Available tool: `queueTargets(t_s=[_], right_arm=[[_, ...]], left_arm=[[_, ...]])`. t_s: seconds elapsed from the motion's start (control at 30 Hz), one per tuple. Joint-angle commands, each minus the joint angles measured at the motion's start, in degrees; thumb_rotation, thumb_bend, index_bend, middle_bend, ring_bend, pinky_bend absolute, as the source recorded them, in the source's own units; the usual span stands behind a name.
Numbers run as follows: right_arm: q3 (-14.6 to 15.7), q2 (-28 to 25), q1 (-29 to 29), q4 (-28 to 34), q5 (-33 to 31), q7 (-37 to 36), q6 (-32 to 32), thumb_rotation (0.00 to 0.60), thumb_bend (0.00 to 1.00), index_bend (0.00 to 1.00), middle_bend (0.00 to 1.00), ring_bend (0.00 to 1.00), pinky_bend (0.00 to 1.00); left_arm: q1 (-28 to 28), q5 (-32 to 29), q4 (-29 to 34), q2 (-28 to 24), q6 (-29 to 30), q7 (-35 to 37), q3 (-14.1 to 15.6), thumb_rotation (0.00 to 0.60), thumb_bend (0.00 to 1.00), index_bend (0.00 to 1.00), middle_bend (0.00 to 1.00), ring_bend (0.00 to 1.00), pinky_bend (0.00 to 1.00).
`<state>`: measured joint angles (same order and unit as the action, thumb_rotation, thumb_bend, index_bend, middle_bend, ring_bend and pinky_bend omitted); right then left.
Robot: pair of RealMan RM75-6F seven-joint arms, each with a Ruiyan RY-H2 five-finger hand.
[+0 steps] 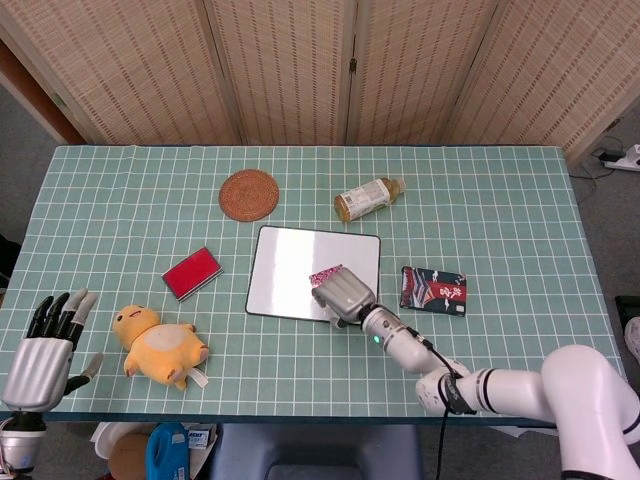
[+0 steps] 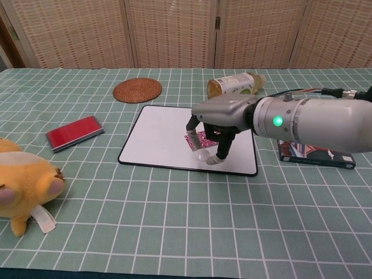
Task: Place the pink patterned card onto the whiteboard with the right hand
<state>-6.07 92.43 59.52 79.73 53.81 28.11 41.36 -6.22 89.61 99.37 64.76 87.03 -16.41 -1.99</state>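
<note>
The pink patterned card (image 1: 324, 273) (image 2: 207, 138) lies flat on the whiteboard (image 1: 285, 270) (image 2: 157, 136), right of its middle. My right hand (image 1: 343, 293) (image 2: 224, 114) hovers over the card's near edge and hides part of it. Its fingers (image 2: 217, 152) point down and stand apart, with the tips at or just above the board beside the card. I see a small round object gripped in it. My left hand (image 1: 40, 355) stays at the table's near left corner, fingers spread and holding nothing; only the head view shows it.
A round woven coaster (image 1: 249, 194) (image 2: 137, 90) and a lying bottle (image 1: 368, 198) (image 2: 232, 87) sit behind the board. A red case (image 1: 191, 272) (image 2: 74, 132) and a yellow plush (image 1: 160, 345) (image 2: 23, 183) lie left. A dark packet (image 1: 434, 290) (image 2: 317, 154) lies right.
</note>
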Motion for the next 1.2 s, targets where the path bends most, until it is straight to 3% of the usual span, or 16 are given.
queueTargets(t_s=[0.03, 0.43, 0.77, 1.0, 1.2], right_arm=[[-1.7, 1.6, 1.8, -4.8, -4.6, 1.3, -1.1, 0.600, 0.27, 0.53, 0.91, 0.98, 1.00], [-2.7, 5.7, 5.5, -14.3, -12.2, 3.4, -4.2, 0.600, 0.27, 0.53, 0.91, 0.98, 1.00], [-2.0, 7.1, 7.3, -18.0, -15.7, 4.9, -5.8, 0.600, 0.27, 0.52, 0.90, 0.98, 1.00], [-1.3, 7.2, 7.6, -18.1, -16.9, 5.3, -5.7, 0.600, 0.27, 0.39, 0.90, 0.98, 1.00], [-1.1, 6.9, 7.4, -17.8, -16.6, 4.8, -5.5, 0.600, 0.27, 0.36, 0.90, 0.98, 1.00]], left_arm=[[0.0, -0.1, 0.0, -0.1, 0.1, -0.1, -0.1, 0.600, 0.28, 0.01, 0.01, 0.01, 0.00], [0.2, -0.3, 0.3, -0.5, 0.1, -0.2, -0.1, 0.600, 0.28, 0.01, 0.01, 0.01, 0.00], [0.2, -0.5, 0.4, -0.5, -0.1, -0.5, -0.1, 0.600, 0.28, 0.01, 0.01, 0.01, 0.00], [0.0, -0.5, 0.5, -0.5, -0.4, -0.9, -0.1, 0.600, 0.28, 0.01, 0.01, 0.01, 0.00], [0.1, -0.6, 0.8, -0.6, -0.3, -1.0, -0.1, 0.600, 0.28, 0.01, 0.01, 0.01, 0.00]])
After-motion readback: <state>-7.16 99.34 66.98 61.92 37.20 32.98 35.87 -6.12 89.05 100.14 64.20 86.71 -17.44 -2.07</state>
